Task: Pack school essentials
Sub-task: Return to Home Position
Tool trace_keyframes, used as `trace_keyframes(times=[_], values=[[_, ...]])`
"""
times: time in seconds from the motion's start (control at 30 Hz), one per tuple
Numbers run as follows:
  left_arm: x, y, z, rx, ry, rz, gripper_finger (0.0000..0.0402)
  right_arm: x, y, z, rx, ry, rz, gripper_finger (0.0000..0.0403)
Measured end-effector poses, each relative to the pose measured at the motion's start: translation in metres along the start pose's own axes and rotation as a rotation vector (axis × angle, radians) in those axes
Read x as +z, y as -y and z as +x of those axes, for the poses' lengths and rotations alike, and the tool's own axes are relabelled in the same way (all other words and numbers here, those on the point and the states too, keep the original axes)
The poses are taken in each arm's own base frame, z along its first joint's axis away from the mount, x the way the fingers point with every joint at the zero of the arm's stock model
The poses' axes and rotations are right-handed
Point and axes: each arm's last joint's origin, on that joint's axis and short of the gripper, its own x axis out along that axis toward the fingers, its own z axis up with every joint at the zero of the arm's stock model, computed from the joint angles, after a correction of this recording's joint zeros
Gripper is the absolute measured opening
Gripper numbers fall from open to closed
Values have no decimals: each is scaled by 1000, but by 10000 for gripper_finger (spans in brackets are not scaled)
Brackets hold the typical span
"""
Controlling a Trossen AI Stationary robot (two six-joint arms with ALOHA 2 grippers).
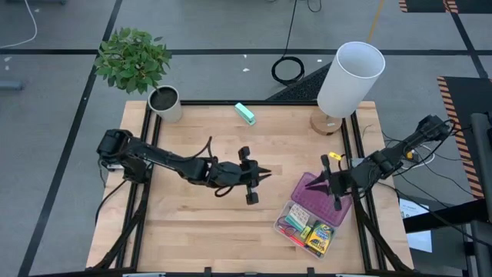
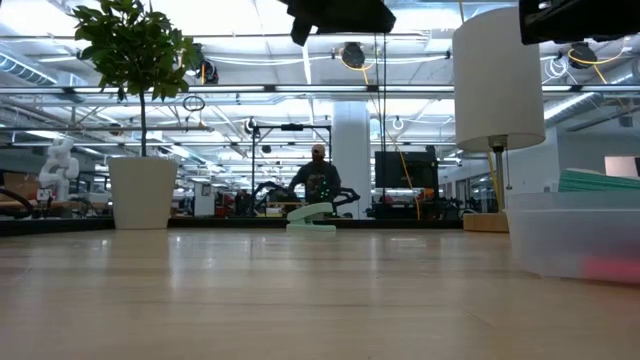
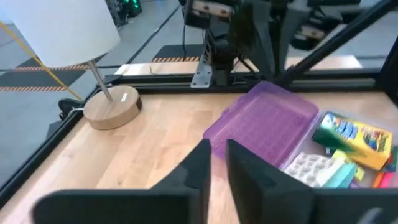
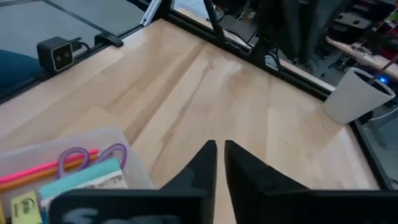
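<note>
From above, you see the clear box (image 1: 307, 223) near the bench's (image 1: 192, 223) front right corner, its purple lid (image 1: 315, 192) swung open toward the back. Inside lie the crayon box (image 1: 321, 236) and a few pens, packed side by side. Your left claw (image 1: 257, 175) hovers mid-bench, well apart from the box, fingers slightly apart and empty. Your right claw (image 1: 336, 183) hangs over the lid, its fingers nearly closed and empty. A teal block (image 1: 244, 113) lies near the back edge, between the plant pot (image 1: 164, 102) and the lamp (image 1: 342, 85).

At bench height, you see the box's clear wall (image 2: 575, 235) at the right, something pink blurred behind it and something teal above its rim.

Past the left claw (image 3: 217, 163), slightly open and empty, you see the lid (image 3: 264, 121) tilted up behind the box, with the crayon box (image 3: 354, 138) and a small stationery set (image 3: 314, 168) beside it.

Past the right claw (image 4: 219, 163), its fingers nearly touching and holding nothing, you see purple scissors (image 4: 93, 155) and a red pen (image 4: 43, 171) inside the box's corner.

The lid looks like thin, stiff plastic on a hinge: light, smooth and probably slippery, so you would do best to press or pinch its free edge, far from the hinge, and swing it down gently. The box is likely light enough to skid on the wood, so steady its wall with the other claw. Anything standing proud of the rim could keep the lid from seating.
</note>
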Motion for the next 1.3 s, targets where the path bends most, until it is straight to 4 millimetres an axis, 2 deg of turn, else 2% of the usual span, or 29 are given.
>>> trace_keyframes(times=[0.17, 0.37, 0.57, 0.8, 0.97, 1.2, 1.3], values=[[-2, -9, 4, 23, -17, 6, 5, -15, 1, -1, -31, 21, -12, 2], [-22, -15, 7, 27, 8, -7, 15, -44, -4, 8, -94, 131, 6, 1], [-50, -16, 4, 14, 86, -4, 4, -64, -5, 11, -116, 215, -3, 1], [-75, -26, 5, 57, -16, -98, 32, -69, 4, 12, -93, 280, -25, 0], [-75, -28, 5, 114, -2, -184, 35, -72, 11, 13, -60, 288, -30, 0], [-66, -29, 5, 101, 78, -93, 35, -75, 22, 13, -86, 282, -12, 0], [-65, -30, 6, 69, 89, -66, 35, -85, 22, 15, -114, 280, 11, 0]])
